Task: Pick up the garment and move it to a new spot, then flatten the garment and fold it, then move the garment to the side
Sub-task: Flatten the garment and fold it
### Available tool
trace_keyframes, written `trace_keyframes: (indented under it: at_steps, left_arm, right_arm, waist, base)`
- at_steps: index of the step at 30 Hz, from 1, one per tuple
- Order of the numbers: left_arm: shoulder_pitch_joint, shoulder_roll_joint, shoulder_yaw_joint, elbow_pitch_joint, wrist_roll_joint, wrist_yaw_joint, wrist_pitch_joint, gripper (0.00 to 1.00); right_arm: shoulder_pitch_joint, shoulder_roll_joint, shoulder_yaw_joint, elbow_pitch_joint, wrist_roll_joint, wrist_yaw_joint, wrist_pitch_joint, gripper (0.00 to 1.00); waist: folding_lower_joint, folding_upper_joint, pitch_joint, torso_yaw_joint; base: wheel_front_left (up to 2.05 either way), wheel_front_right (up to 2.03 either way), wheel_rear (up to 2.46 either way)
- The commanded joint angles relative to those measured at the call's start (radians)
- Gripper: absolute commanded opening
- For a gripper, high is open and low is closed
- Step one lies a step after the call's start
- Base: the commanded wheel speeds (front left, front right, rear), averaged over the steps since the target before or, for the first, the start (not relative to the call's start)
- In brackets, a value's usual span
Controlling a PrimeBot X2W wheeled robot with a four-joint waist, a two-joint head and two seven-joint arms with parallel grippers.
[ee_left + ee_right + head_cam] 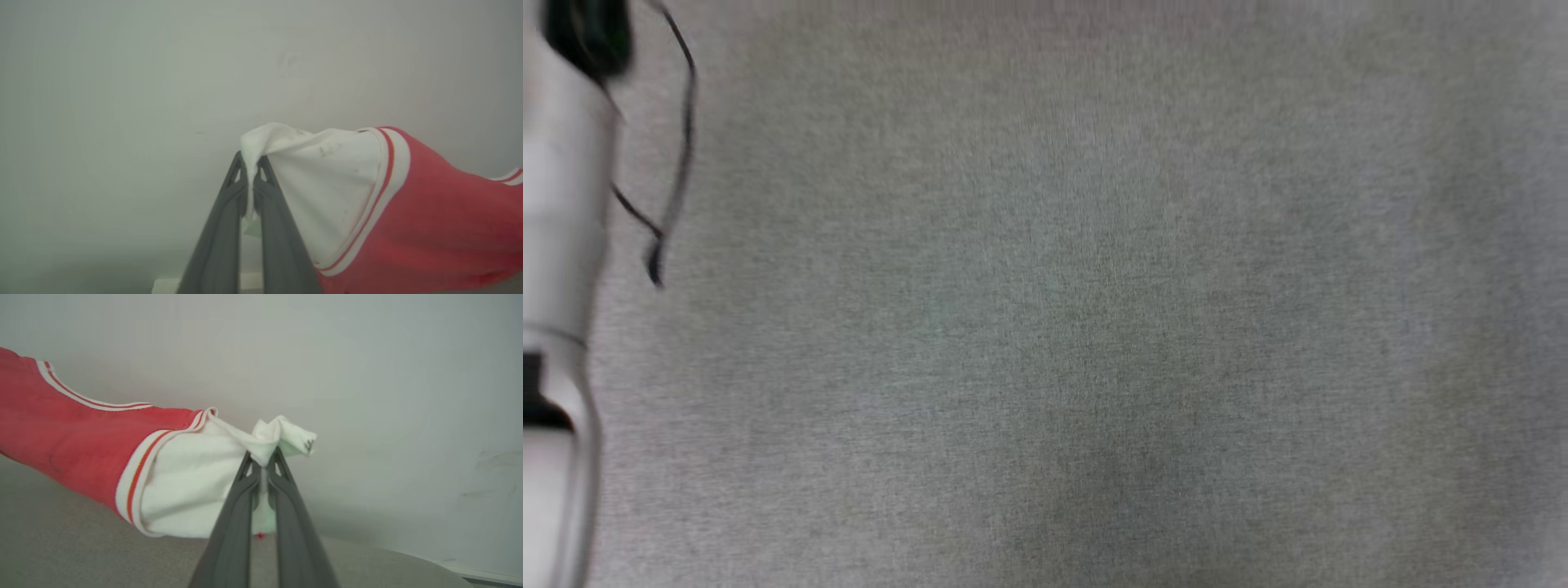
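Where white, garment in both jaws

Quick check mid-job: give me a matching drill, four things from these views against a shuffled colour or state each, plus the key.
Things:
1. left gripper
2. garment, main body
3. cable
4. work surface

Colour or state:
a. black, thin, looping
b. pale grey woven cloth
c. shut on a white sleeve
d. red

Pairs: 1-c; 2-d; 3-a; 4-b.
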Motion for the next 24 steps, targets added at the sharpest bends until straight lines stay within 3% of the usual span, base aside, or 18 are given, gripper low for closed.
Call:
trace_keyframes:
  at_steps: [1,5,9,17,24]
  left_arm:
    - [0.034,-0.007,0.006,0.002,-0.010,-0.004,-0.007,0.00]
    - [0.215,-0.008,0.024,-0.025,-0.024,-0.015,-0.013,0.00]
    - [0.447,0.003,0.069,-0.113,-0.029,0.012,-0.014,0.00]
    - [0.936,0.004,0.170,-0.348,-0.023,0.090,-0.013,0.00]
    - [1.302,0.018,0.208,-0.572,-0.036,0.187,-0.012,0.00]
  right_arm:
    - [0.037,-0.005,0.010,-0.002,0.008,-0.001,-0.009,0.00]
    - [0.193,-0.020,0.049,-0.030,0.079,-0.001,-0.044,0.00]
    - [0.351,-0.035,0.087,-0.081,0.134,-0.001,-0.061,0.00]
    - [0.674,-0.065,0.109,-0.170,0.185,-0.001,-0.089,0.00]
    - [0.953,-0.083,0.051,-0.268,0.188,-0.001,-0.087,0.00]
  waist:
    - [-0.0001,0.0000,-0.051,0.007]
    - [-0.0001,0.0000,-0.155,0.015]
    - [-0.0001,0.0000,-0.236,0.007]
    - [-0.0001,0.0000,-0.398,0.009]
    - [-0.0001,0.0000,-0.509,0.019]
  base:
    - [0.00,0.00,0.00]
    - [0.00,0.00,0.00]
    - [0.00,0.00,0.00]
    - [0.00,0.00,0.00]
    - [0.00,0.00,0.00]
